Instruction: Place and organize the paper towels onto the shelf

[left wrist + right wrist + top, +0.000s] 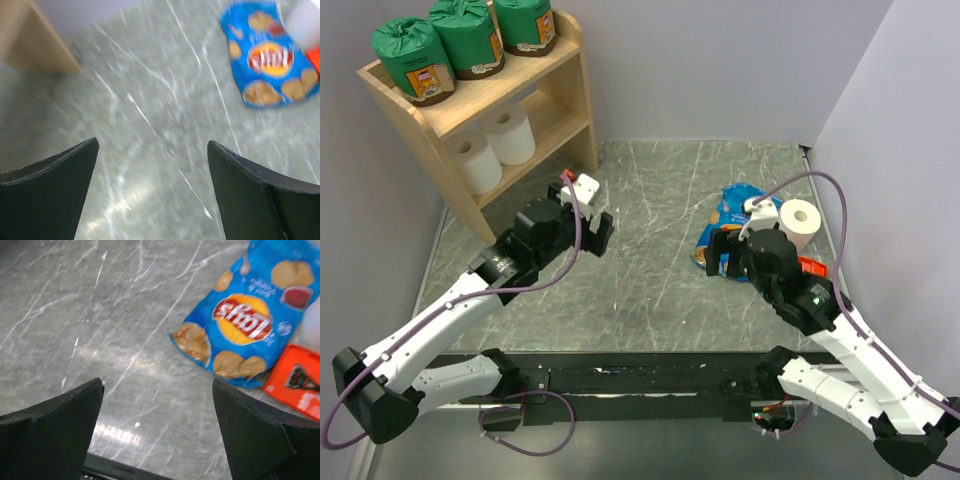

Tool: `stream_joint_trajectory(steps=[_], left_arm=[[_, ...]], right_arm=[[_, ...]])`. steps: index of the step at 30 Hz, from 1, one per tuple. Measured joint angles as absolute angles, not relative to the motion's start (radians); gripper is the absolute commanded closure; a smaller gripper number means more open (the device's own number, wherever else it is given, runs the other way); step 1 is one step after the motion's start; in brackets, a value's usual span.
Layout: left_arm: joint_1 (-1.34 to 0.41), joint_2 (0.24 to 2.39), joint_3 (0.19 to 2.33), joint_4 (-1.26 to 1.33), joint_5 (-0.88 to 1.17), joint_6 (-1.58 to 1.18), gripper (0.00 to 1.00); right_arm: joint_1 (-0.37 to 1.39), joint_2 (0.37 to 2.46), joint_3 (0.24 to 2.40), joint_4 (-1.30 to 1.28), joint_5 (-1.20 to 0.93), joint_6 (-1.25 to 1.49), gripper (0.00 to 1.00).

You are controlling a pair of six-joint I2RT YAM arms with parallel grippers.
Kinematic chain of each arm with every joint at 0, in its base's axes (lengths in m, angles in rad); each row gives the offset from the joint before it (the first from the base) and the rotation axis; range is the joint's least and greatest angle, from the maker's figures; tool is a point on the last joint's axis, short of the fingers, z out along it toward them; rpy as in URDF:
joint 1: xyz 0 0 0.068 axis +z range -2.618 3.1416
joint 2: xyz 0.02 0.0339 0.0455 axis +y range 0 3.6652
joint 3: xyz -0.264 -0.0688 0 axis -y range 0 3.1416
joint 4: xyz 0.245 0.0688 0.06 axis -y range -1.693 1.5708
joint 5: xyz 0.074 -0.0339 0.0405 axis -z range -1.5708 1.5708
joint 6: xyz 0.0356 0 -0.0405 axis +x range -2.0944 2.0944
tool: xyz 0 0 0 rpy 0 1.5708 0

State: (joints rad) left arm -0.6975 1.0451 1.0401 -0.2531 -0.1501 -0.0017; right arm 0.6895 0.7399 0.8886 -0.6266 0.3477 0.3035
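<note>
A snack bag [733,202] and red packet [815,267] hem the white roll [802,222].

Top external view: mounted high behind the arm bases, facing forward and down; covers the whole table [650,270] and the shelf [575,95]; wrist views: close above the table, angled obliquely down; all three views share the blue chip bag [728,212]; left wrist view also catches the shelf's corner.

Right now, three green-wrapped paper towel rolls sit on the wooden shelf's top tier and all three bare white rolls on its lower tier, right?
No. Top external view: only two bare white rolls are on the lower tier; the third white roll stands beside the blue snack bag.
</note>
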Motion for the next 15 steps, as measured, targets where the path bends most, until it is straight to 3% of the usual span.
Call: stream_joint_trajectory(steps=[7,15], left_arm=[[-0.712,1.080,0.963,-0.267,-0.072,-0.084,0.04],[-0.729,1.131,0.984,-0.285,-0.138,-0.118,0.04]], right_arm=[[0.476,0.967,1.074,-0.648,0.312,0.231,0.02],[0.204,1.258,1.169,-0.649,0.297,0.173,0.08]])
